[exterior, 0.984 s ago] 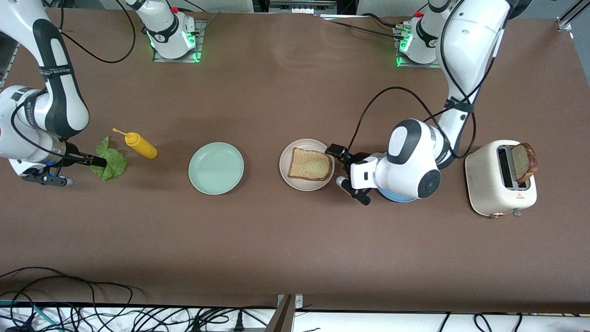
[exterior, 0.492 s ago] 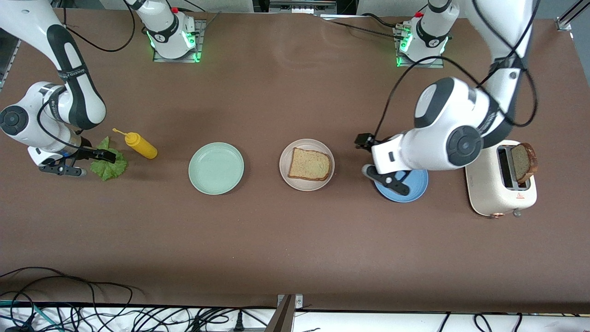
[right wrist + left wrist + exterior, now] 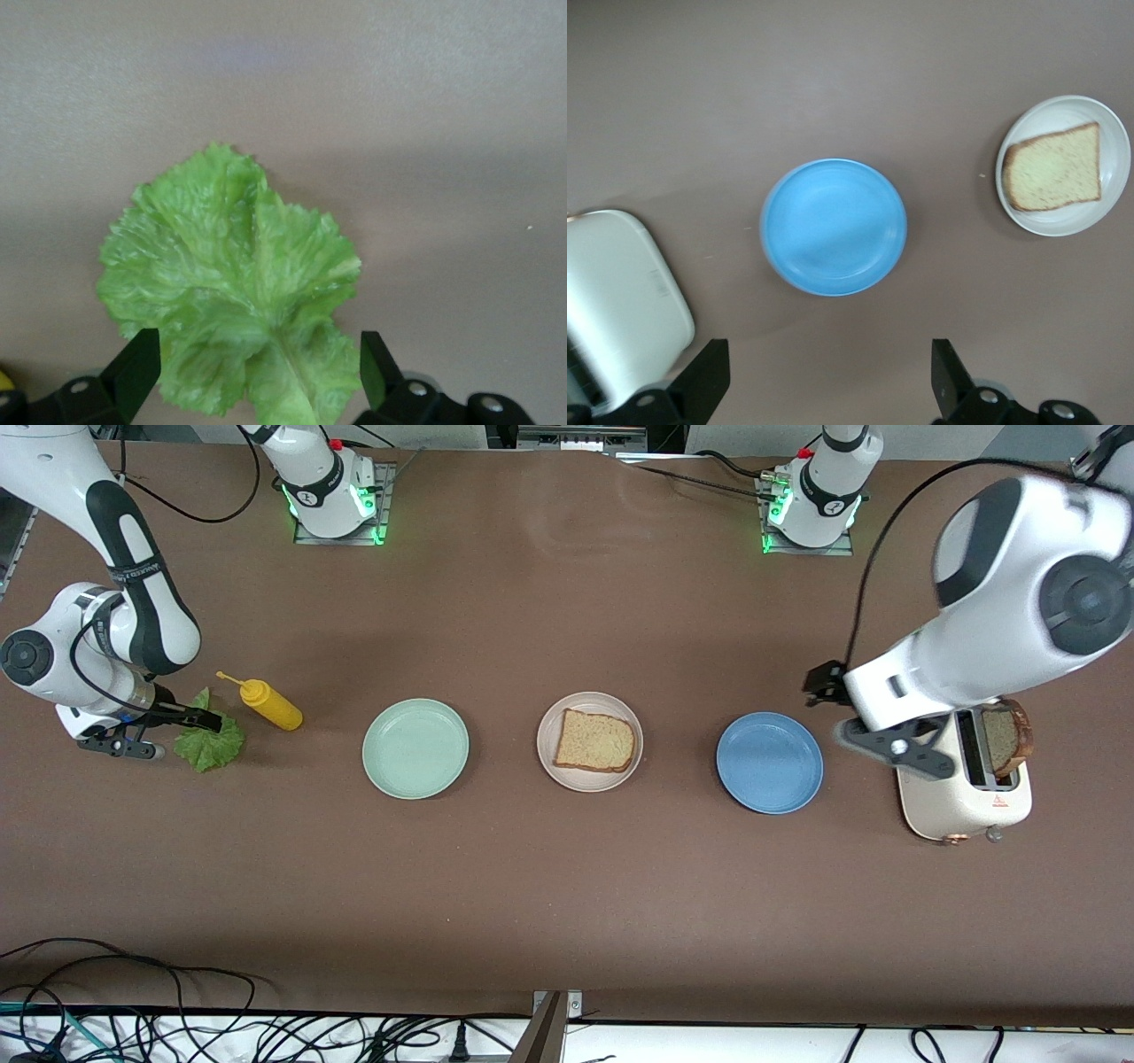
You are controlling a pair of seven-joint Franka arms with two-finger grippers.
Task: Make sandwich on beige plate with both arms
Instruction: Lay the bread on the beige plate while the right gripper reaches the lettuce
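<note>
The beige plate [image 3: 586, 781] sits mid-table with one bread slice [image 3: 594, 740] lying on it. A second bread slice [image 3: 1005, 737] stands in the white toaster [image 3: 952, 802] at the left arm's end. The green lettuce leaf [image 3: 213, 744] lies on the table at the right arm's end. My right gripper [image 3: 164, 731] is open just over the lettuce [image 3: 235, 283], fingers either side of its stem end [image 3: 252, 376]. My left gripper [image 3: 873, 740] is open and empty in the air between the blue plate and the toaster [image 3: 826, 381]. The left wrist view shows the beige plate [image 3: 1063, 221] with bread [image 3: 1054, 166].
A mint green plate [image 3: 415, 747] sits between lettuce and beige plate. A blue plate [image 3: 769, 762] lies between beige plate and toaster, also in the left wrist view [image 3: 833, 226]. A yellow mustard bottle [image 3: 266, 702] lies beside the lettuce. Cables hang along the front edge.
My left gripper has risen and swung from beside the beige plate, over the blue plate, to the toaster. My right gripper has shifted slightly over the lettuce.
</note>
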